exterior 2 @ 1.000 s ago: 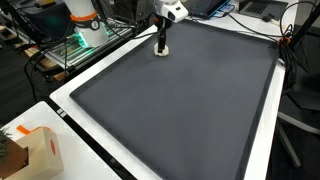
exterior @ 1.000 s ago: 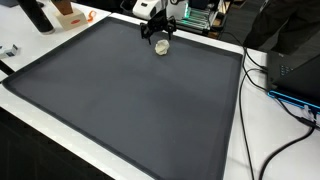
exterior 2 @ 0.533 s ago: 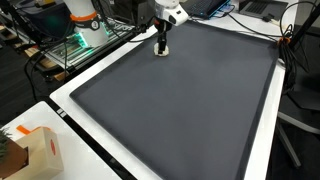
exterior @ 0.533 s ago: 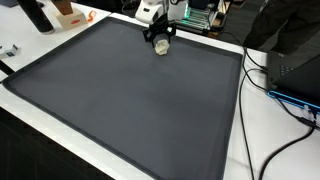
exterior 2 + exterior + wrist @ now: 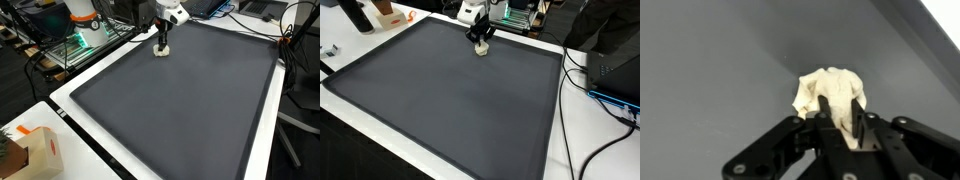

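A small crumpled off-white wad (image 5: 835,92), paper or cloth, lies on the dark grey mat (image 5: 710,70) near its far edge. My gripper (image 5: 840,115) comes down onto it from above, and its two black fingers (image 5: 826,108) pinch the wad's near part between them. In both exterior views the wad (image 5: 482,47) (image 5: 161,49) sits under the gripper (image 5: 478,38) (image 5: 161,38) at the mat's far side. The wad has not left the mat.
The mat (image 5: 450,100) has a dark grey border (image 5: 270,110). Black cables (image 5: 605,85) run beside it. An orange and white box (image 5: 35,150) stands at a corner. Electronics with green lights (image 5: 520,15) sit behind the gripper.
The fingers stood wide apart above the wad a second ago. They have since come down and drawn together on it. The arm has hardly shifted sideways.
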`<state>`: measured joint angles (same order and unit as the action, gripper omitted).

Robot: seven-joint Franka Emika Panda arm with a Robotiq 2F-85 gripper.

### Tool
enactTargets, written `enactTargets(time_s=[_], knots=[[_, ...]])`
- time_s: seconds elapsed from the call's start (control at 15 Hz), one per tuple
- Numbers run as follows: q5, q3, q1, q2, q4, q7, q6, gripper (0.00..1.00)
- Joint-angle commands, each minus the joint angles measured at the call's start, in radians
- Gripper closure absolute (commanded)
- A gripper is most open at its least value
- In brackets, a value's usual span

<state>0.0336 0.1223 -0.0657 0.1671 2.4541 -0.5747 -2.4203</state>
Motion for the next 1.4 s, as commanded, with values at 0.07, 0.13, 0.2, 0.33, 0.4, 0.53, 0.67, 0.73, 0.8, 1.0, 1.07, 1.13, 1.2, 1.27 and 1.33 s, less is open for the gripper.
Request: enactTargets(time_s=[0.07,0.13,0.2,0.33,0.4,0.53,0.67,0.73,0.8,1.0,1.07,1.13,1.2,1.27,1.33], knots=[[0.013,0.01,0.016,0.023,-0.012,-0.031,-0.005,0.96],[0.013,0.01,0.016,0.023,-0.012,-0.032,-0.005,0.98],[0.013,0.01,0.016,0.023,-0.013,-0.034,-0.005,0.96],[0.01,0.01,0.017,0.024,-0.014,-0.038,-0.006,0.97],[0.01,0.01,0.017,0.024,-0.015,-0.04,-0.005,0.97],[0.007,0.01,0.016,0.023,-0.015,-0.039,-0.006,0.97],[0.004,0.008,0.015,0.022,-0.014,-0.027,-0.01,0.97],[0.004,0.008,0.015,0.022,-0.013,-0.027,-0.011,0.97],[0.004,0.008,0.015,0.022,-0.013,-0.027,-0.011,0.97],[0.004,0.006,0.016,0.022,-0.016,-0.023,-0.003,0.97],[0.012,0.007,0.018,0.023,-0.018,-0.023,0.003,0.62],[0.01,0.006,0.018,0.022,-0.018,-0.019,0.002,0.61],[0.012,0.005,0.019,0.022,-0.019,-0.015,0.004,0.54],[0.014,0.006,0.022,0.022,-0.02,-0.017,0.003,0.48],[0.012,0.005,0.023,0.023,-0.021,-0.015,0.004,0.39]])
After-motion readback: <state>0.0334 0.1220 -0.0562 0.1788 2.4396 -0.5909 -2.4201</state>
